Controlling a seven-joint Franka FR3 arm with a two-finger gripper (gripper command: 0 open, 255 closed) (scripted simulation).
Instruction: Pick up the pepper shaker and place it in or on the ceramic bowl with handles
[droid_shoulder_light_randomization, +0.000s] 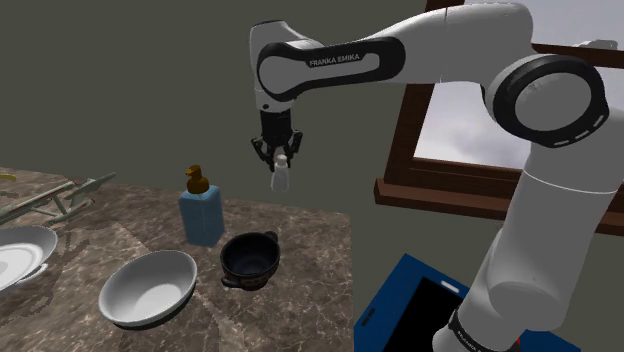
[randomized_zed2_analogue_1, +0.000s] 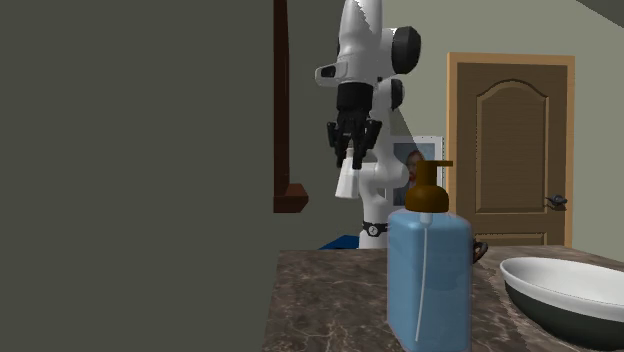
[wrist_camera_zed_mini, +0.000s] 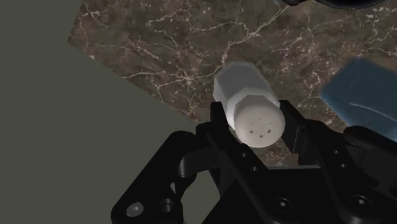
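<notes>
Two fingers (wrist_camera_zed_mini: 294, 130): the gripper (droid_shoulder_light_randomization: 279, 155) (randomized_zed2_analogue_1: 352, 150) (wrist_camera_zed_mini: 256, 125) is clamped on the shaker, one black finger on each side just under the cap. Pinching it up top lets the body hang free below.
Shaker (droid_shoulder_light_randomization: 280, 176) (randomized_zed2_analogue_1: 348, 180) (wrist_camera_zed_mini: 245, 92): white, faceted and upright. Its holed cap faces the wrist camera and its base points down at the counter. It sits right between the fingertips, high above the stone.
Height: my read is that this altitude is for clearance, over rims and over the pump head nearby.
Dark bowl (droid_shoulder_light_randomization: 250, 258): two small handles, standing on the counter, nothing in it. In the shoulder view it lies below the gripper and a touch to the left, well apart from the shaker.
Bottle (droid_shoulder_light_randomization: 201, 215) (randomized_zed2_analogue_1: 428, 275): blue with a brown pump, just beside the dark bowl on the shoulder view's left. It's the tall neighbour to steer around.
White bowl (droid_shoulder_light_randomization: 150, 287) (randomized_zed2_analogue_1: 570, 285): near the dark one, further to the shoulder view's left.
Plate (droid_shoulder_light_randomization: 22, 255): white, out at that view's left edge.
Counter (droid_shoulder_light_randomization: 310, 250) (wrist_camera_zed_mini: 159, 44): brown veined marble, carrying everything.
Call: lift looks done. What remains is a carry over the dark bowl, then a careful lowering.
</notes>
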